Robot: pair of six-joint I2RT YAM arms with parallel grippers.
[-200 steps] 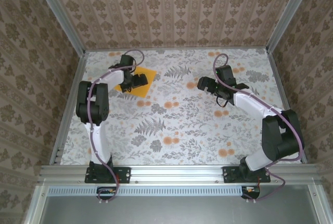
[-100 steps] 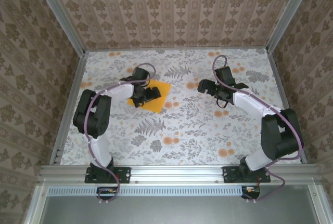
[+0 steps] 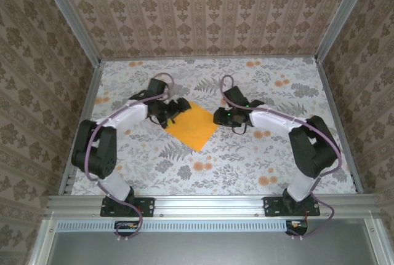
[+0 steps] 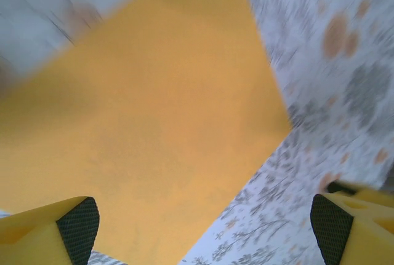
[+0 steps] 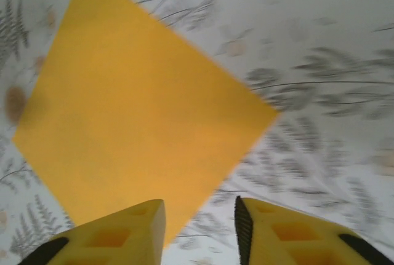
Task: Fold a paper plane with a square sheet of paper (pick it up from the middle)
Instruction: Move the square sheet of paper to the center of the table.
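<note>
Floral worktop (image 3: 277,154) carried the square sheet of paper (image 3: 193,126) flat near its middle, turned like a diamond: one corner pointed at the far wall (image 3: 203,13), one at the arm bases, with no long axis. We saw the left gripper (image 3: 175,107) spread wide over its far-left edge, and the right gripper (image 3: 220,117) narrowly apart and empty beside its right corner.

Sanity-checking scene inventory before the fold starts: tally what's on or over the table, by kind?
square sheet of paper, orange-yellow, flat: 1
pincers: 2 (left pincer, right pincer)
Total: 3
</note>
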